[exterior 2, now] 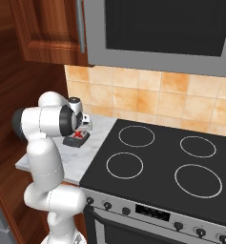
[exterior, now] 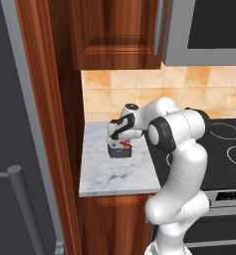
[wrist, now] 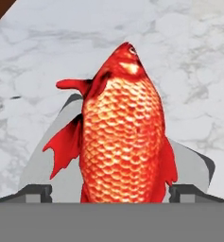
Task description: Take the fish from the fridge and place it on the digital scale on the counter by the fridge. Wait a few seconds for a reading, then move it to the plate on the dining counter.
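The claw [exterior: 123,143] stands wide open directly over the digital scale [exterior: 119,150] on the marble table [exterior: 109,172]; the red-orange fish [wrist: 123,142] lies on the scale's top between its spread fingertips [wrist: 35,193].

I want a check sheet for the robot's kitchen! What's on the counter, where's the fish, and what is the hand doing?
Surface: short marble counter beside the black stove, over a wood cabinet.
Job's things: the red-orange fish lies on the grey top of the digital scale; fridge at the left, door shut as far as seen.
Clutter: nothing seen.
Grippers: the gripper hovers just over the fish, jaws open wide, one tip either side, not gripping.
Cables: nothing seen.
Surroundings: tan tile wall, wood upper cabinet, microwave above the stove.
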Robot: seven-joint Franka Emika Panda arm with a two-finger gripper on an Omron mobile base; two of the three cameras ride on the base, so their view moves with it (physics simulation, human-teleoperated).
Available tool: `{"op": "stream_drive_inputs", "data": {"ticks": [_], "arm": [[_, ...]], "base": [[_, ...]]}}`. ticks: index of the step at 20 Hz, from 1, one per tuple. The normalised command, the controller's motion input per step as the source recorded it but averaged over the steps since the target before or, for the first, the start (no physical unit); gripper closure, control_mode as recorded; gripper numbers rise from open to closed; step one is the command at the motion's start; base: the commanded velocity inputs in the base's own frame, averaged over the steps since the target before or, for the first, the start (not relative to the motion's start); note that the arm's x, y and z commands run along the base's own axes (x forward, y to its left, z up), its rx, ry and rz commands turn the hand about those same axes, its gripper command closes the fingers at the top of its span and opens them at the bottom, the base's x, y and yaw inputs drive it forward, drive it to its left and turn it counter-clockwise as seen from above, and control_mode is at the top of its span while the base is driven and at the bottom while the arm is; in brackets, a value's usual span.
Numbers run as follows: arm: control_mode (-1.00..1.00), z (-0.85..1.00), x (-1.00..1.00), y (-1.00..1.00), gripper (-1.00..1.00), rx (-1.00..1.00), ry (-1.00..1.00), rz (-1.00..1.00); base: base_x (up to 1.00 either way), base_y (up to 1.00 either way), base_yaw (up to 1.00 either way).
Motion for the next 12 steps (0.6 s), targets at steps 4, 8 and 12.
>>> {"op": "stream_drive_inputs", "data": {"ticks": [4, 8, 12], "arm": [[-1.0, -0.01, 0.0, 0.0, -1.0, 0.0, 0.0, 0.0], [-1.0, -0.01, 0.0, 0.0, 1.0, 0.0, 0.0, 0.0], [-1.0, -0.01, 0.0, 0.0, 1.0, 0.0, 0.0, 0.0]], "base": [[0.0, 0.0, 0.0], [0.0, 0.0, 0.0], [0.0, 0.0, 0.0]]}}
